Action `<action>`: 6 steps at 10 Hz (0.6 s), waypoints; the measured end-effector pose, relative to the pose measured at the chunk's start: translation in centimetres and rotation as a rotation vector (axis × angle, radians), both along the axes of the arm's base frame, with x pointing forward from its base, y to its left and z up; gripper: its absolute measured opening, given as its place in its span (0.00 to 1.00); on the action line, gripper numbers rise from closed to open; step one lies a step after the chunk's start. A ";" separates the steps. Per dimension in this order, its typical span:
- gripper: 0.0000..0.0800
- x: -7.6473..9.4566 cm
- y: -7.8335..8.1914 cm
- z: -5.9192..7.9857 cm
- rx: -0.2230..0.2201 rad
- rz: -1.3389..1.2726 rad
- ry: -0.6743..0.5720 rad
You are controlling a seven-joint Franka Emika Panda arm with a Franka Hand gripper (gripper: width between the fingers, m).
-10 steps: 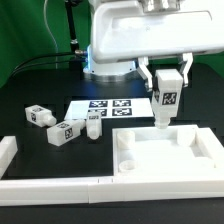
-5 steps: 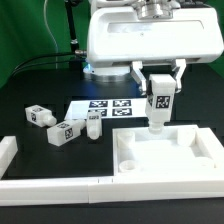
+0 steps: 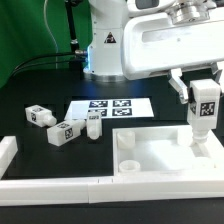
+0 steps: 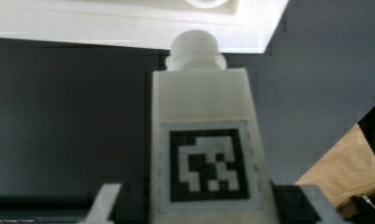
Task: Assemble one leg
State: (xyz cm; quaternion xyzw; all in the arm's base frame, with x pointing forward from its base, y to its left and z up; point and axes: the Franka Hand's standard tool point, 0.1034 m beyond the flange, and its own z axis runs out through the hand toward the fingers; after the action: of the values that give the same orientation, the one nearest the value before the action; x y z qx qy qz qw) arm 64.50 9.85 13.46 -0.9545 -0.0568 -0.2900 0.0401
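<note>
Your end effector [image 3: 204,92] is clenched on the leg [image 3: 203,120], which hangs upright at the exterior view's right, over the far right corner of the white panel [image 3: 160,158]; whether its lower end touches the panel there, that view does not settle. The wrist view shows the tagged face of the leg [image 4: 210,140] square to the camera, the fingers [image 4: 113,205] pressed on either side of it, and the rounded peg [image 4: 198,45] at its tip pointing toward the panel [image 4: 131,22]. A round socket [image 4: 210,3] shows only partly at the picture's edge, and the peg looks short of it, so I judge that the step in hand is lining up, not yet inserting. Bring the peg directly over that socket before you lower, and use the wrist view for centring, since the leg itself hides the target in the exterior view. Hold the leg vertical; a tilt would let the peg catch the socket's rim. Lower slowly, and turn only once the peg is seated. Three spare legs [image 3: 62,131] lie on the surface [image 3: 30,85] at the exterior view's left, near the marker board [image 3: 112,107], well apart from your path.
</note>
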 end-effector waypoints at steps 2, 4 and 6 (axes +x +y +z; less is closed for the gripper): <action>0.36 0.0 0.0 -0.1 0.000 0.001 0.002; 0.36 -0.8 -0.2 -1.0 -0.013 -0.001 -0.046; 0.36 -1.6 0.6 -2.8 -0.009 0.009 -0.029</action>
State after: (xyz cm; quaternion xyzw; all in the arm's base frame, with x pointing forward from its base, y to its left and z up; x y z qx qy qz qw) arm 62.93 10.49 10.64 -0.9501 -0.0629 -0.3035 0.0361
